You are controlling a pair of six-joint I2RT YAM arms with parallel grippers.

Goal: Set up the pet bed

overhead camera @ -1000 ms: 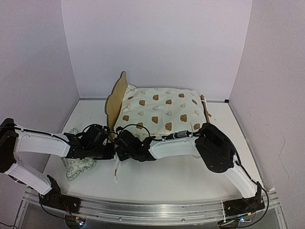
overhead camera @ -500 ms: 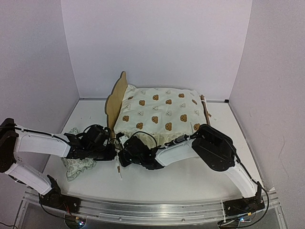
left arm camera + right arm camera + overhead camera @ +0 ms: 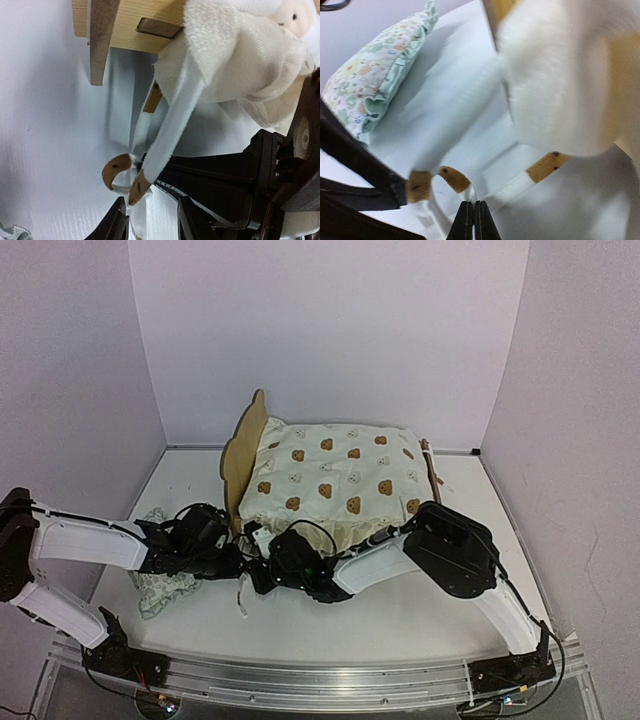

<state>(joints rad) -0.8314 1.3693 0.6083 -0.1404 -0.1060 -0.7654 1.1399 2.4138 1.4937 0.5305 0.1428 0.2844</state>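
The pet bed stands at the back middle with its plywood bear-ear headboard (image 3: 243, 445) on the left, and the cream bear-print cover (image 3: 340, 475) lies over it. Both grippers meet at the bed's near left corner. My right gripper (image 3: 264, 572) is shut on a white tie (image 3: 471, 191) of the cover, just behind its brown tip (image 3: 451, 178). My left gripper (image 3: 232, 560) is open, and its fingers (image 3: 119, 224) straddle the loose tie ends (image 3: 137, 186) on the table. The plywood frame (image 3: 135, 20) and a cover corner (image 3: 235, 60) hang above them.
The small floral ruffled pillow (image 3: 160, 585) lies on the table left of the left gripper; it also shows in the right wrist view (image 3: 375, 85). A loose tie (image 3: 242, 598) trails toward the near edge. White walls close in the back and sides.
My right gripper has shifted toward the near edge, drawing the tie with it. The left gripper has barely moved.
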